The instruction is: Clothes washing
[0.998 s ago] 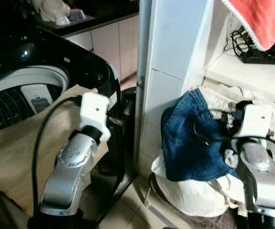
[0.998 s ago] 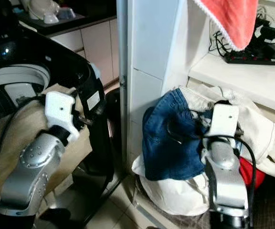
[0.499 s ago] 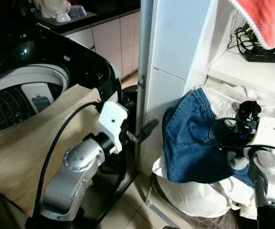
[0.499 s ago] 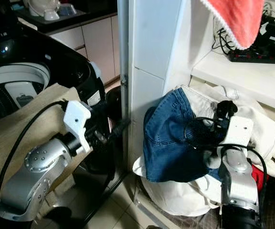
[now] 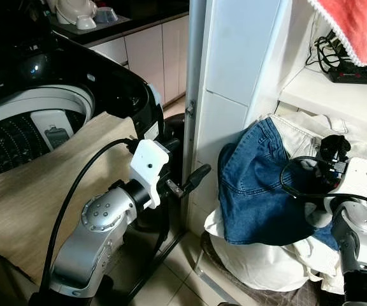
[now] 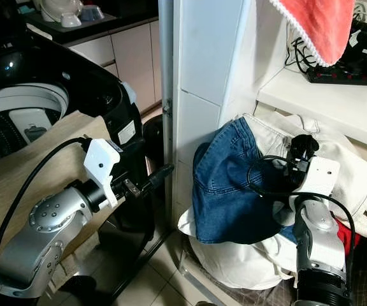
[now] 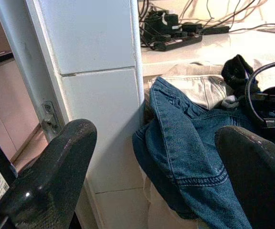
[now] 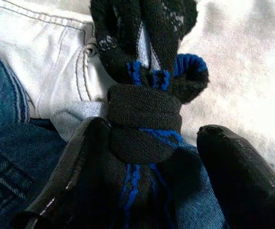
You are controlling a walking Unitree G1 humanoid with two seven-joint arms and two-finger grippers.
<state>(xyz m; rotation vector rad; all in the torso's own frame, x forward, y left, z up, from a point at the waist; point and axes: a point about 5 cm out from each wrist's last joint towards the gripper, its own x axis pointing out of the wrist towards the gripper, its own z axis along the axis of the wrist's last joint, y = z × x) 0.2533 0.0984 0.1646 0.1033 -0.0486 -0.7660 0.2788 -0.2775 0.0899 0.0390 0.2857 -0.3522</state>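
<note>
My right claw (image 8: 142, 191) is spread around a knotted black sock with blue stripes (image 8: 144, 114) on top of the heaped laundry, beside the dark blue denim jeans (image 5: 260, 185) and pale cream garments (image 5: 311, 131). My left claw (image 5: 193, 178) hangs spread in the air beside the white tiled pillar (image 5: 231, 95), gripping nothing. Judging by the pile, nearly all of the washing has yet to go into the open top-loading black washing machine (image 5: 37, 121).

Left gripper (image 7: 152, 176), right gripper (image 8: 147, 176): jaws apart
</note>
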